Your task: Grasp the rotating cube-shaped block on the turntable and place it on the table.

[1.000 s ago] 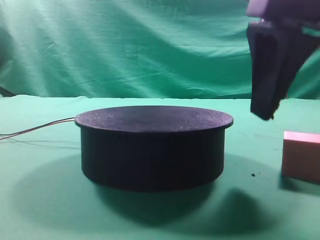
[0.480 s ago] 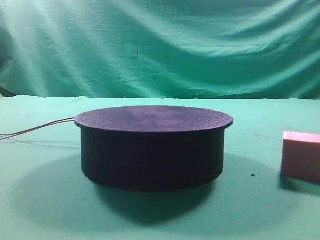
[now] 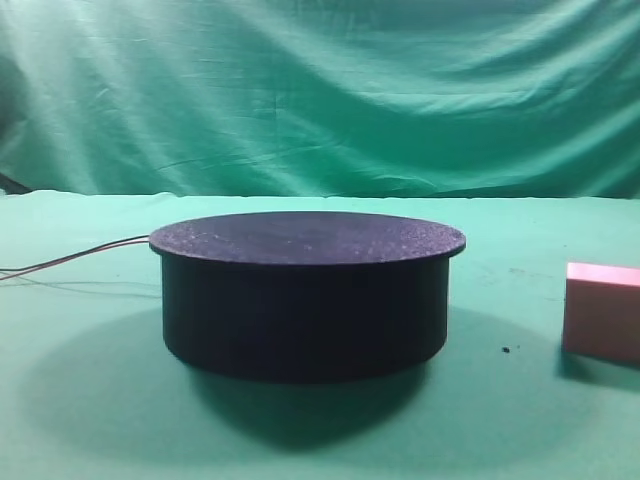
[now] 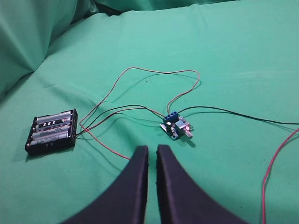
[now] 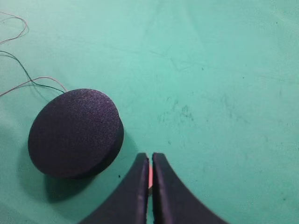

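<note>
The salmon-pink cube-shaped block [image 3: 603,312] rests on the green table [image 3: 90,400], right of the black turntable [image 3: 305,290], whose top is bare. Neither gripper shows in the exterior high view. In the right wrist view my right gripper [image 5: 150,156] hangs high above the table with its jaws together and empty. A pink sliver of the block [image 5: 150,175] shows through the slit between them, and the turntable [image 5: 74,133] lies to the left. My left gripper [image 4: 152,149] is shut and empty above the cloth.
Thin wires [image 3: 70,262] run off the turntable's left side. In the left wrist view a black battery holder [image 4: 51,131], a small blue circuit board [image 4: 176,127] and looping wires [image 4: 140,70] lie on the cloth. A green draped backdrop [image 3: 320,90] closes the far side.
My right gripper, at the top right of the exterior high view one second ago, has risen out of that view. The block has stayed on the table.
</note>
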{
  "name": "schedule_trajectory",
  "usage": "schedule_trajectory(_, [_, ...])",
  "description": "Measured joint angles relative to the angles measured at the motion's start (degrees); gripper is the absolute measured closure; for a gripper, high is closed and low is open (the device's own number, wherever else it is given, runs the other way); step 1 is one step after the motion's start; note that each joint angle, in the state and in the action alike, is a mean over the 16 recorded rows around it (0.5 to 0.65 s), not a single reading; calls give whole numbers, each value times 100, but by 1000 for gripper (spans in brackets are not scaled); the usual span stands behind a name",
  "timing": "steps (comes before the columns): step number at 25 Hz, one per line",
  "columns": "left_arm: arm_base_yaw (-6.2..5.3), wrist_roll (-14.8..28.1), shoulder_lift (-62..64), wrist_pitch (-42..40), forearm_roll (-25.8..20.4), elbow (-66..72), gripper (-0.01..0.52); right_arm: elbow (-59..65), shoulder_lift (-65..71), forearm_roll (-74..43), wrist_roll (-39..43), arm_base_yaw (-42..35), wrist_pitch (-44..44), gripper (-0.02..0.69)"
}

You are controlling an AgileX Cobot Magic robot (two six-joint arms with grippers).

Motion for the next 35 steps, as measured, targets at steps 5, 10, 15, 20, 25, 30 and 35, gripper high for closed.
schedule_trajectory(5, [0, 0, 0, 0, 0, 0, 514, 532, -519, -91, -224, -504, -564, 665])
schedule_trajectory(10, [0, 0, 0, 0, 0, 0, 514, 1435, -1378, -41, -293, -1199, -1355, 665])
schedule_trajectory(15, [0, 0, 0, 0, 0, 0, 514, 2468, -2398, 57, -310, -1852, -2077, 665])
schedule_trajectory(20, [0, 0, 0, 0, 0, 0, 514, 3164, -3181, 115, -314, -2219, -2318, 665])
schedule_trajectory(25, [0, 0, 0, 0, 0, 0, 514, 3474, -3613, 169, -314, -2373, -2151, 665])
schedule_trajectory(30, [0, 0, 0, 0, 0, 0, 514, 3518, -3723, 222, -314, -2411, -1875, 665])
schedule_trajectory(35, [0, 0, 0, 0, 0, 0, 514, 3522, -3726, 261, -313, -2414, -1712, 665])
